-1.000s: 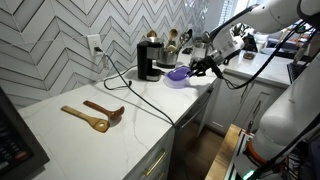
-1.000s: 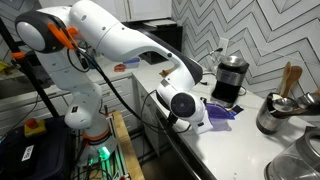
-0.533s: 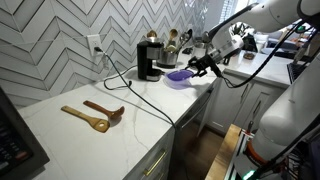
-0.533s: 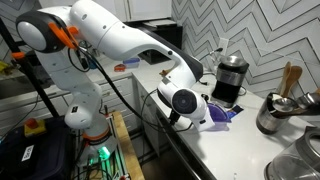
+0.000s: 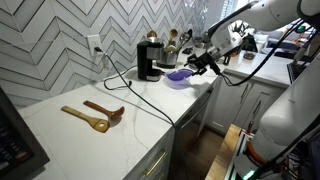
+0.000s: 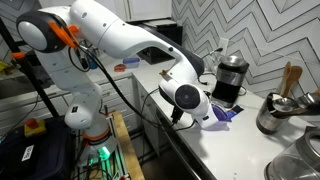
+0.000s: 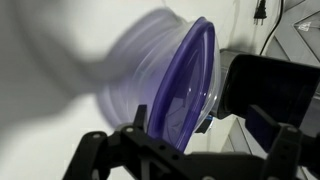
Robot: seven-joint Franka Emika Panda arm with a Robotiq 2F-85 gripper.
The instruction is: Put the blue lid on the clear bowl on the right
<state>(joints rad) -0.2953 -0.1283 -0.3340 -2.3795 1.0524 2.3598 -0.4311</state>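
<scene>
The claw (image 7: pixel 188 150) is released. In the wrist view its two fingers (image 7: pixel 92 152) stand wide apart at the bottom of the picture, with nothing pinched between them.

The blue lid (image 7: pixel 188 85) lies straight ahead of the claw, just beyond the fingertips and centred on the gap between them. It looks seated against the rim of the clear bowl (image 7: pixel 135 65). The bowl is blurred, so I cannot tell whether the lid is pressed home all the way round.

From the claw the lid shows nearly edge-on as a narrow tilted oval. Its flat face turns toward the dark coffee maker (image 7: pixel 272 85) and the bowl bulges away on the other side. As a round disc it has no true long axis, and the oval comes only from the viewing angle.

In an exterior view the lid (image 5: pixel 178 74) is a low purple shape on the counter (image 5: pixel 100 125), just beside the claw on the coffee maker's side.

My judgement is that the placing is nearly or fully done. Any further move depends on backing straight away from the lid's edge without dragging it.
</scene>
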